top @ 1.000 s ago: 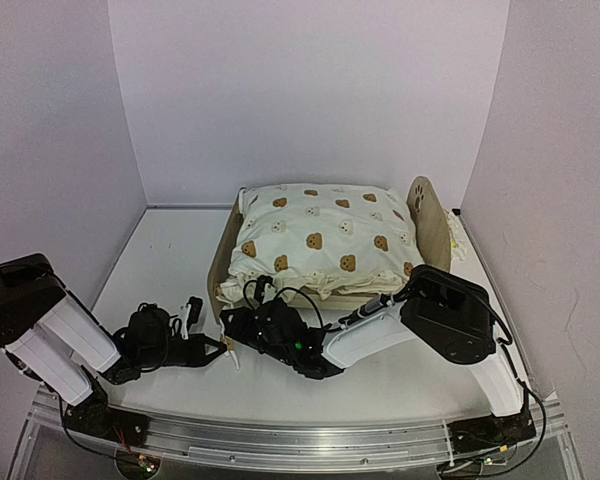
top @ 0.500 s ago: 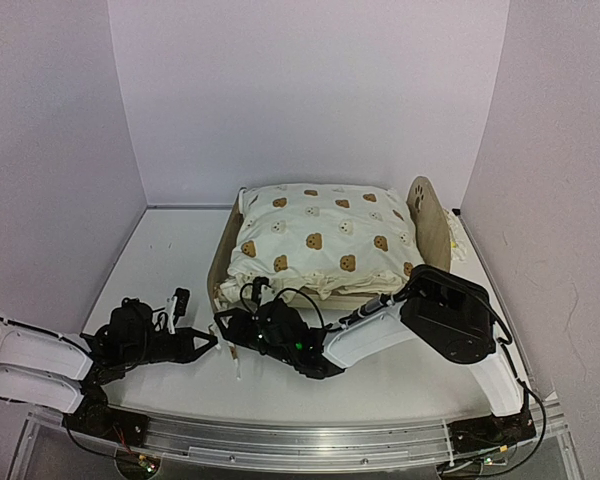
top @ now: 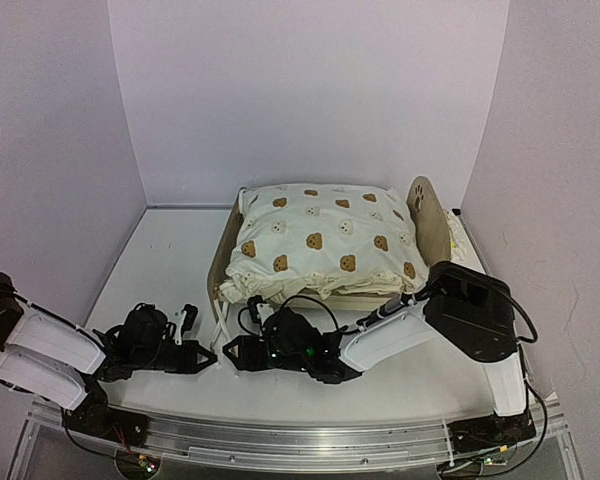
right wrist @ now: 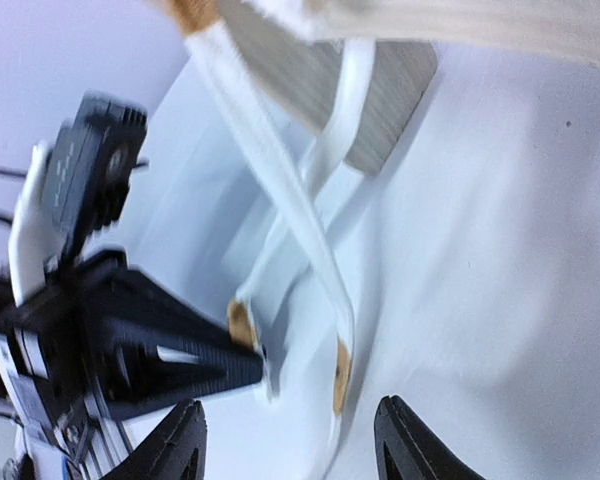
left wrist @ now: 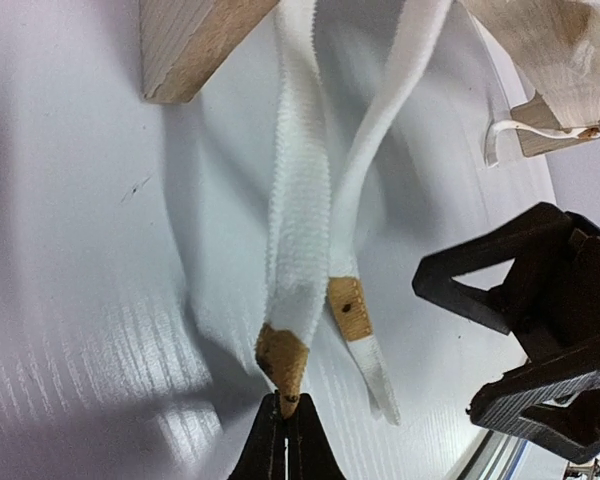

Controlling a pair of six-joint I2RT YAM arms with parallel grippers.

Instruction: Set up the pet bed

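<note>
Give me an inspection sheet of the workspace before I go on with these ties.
Surface: white table, glossy.
Job's things: pet bed upright at the back, bear-print cushion on it; two white ties trail from the near left corner onto the table.
Clutter: small pale item behind the right end board, mostly hidden.
Grippers: left gripper shut on one tie's tan tip; right gripper open, the other tie's tip just ahead of it, not held.
Cables: black cables loop above the right wrist.
Surroundings: plain pale walls on three sides; metal rail at the near edge.
</note>
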